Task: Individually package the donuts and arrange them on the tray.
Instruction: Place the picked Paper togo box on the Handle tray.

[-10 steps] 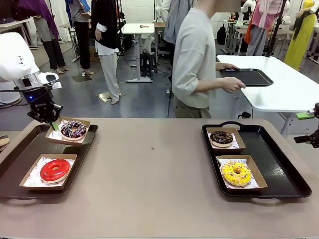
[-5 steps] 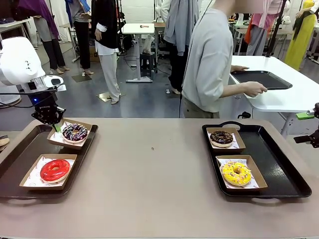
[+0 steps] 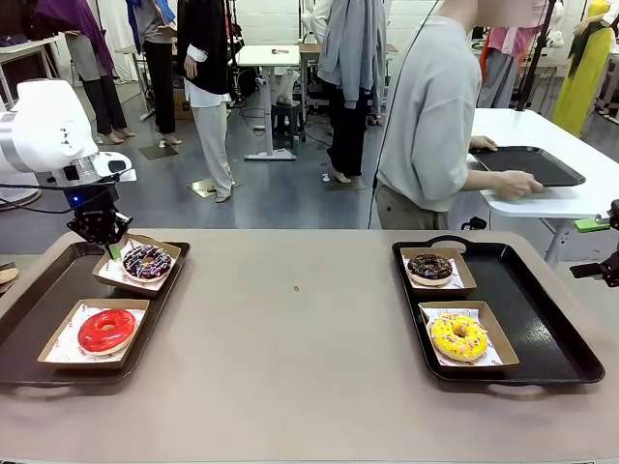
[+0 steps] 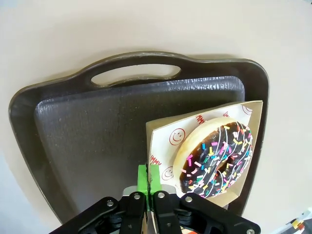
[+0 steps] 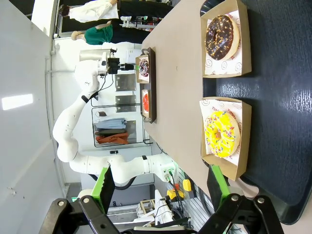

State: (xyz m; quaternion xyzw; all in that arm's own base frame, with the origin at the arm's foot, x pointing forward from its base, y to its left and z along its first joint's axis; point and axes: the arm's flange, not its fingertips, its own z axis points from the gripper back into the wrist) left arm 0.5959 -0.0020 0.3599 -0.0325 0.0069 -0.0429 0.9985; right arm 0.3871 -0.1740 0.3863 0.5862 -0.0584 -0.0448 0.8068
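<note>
My left gripper [image 3: 109,247] is shut on the near-left edge of a cardboard box [image 3: 118,275] holding the purple-white iced donut [image 3: 147,261], at the far end of the left tray [image 3: 39,309]. The left wrist view shows the green pads [image 4: 142,176] pinching the box rim [image 4: 163,141] beside that donut [image 4: 217,158], the box tilted over the tray [image 4: 97,122]. The red donut [image 3: 106,330] lies boxed on the same tray. On the right tray [image 3: 542,319] sit the boxed chocolate donut [image 3: 430,267] and yellow donut [image 3: 458,335]. My right gripper [image 5: 161,187] hangs open beside them.
A person [image 3: 426,116] stands past the table's far edge, turned away, hands on another black tray [image 3: 537,164] on a white table. The tan tabletop [image 3: 290,329] stretches between the two trays. The right gripper's fingers [image 3: 592,224] poke in at the picture's right edge.
My left gripper has shifted slightly right, taking the boxed purple-white donut with it. The person has stepped right along the white table, sliding the black tray. The right arm has not moved.
</note>
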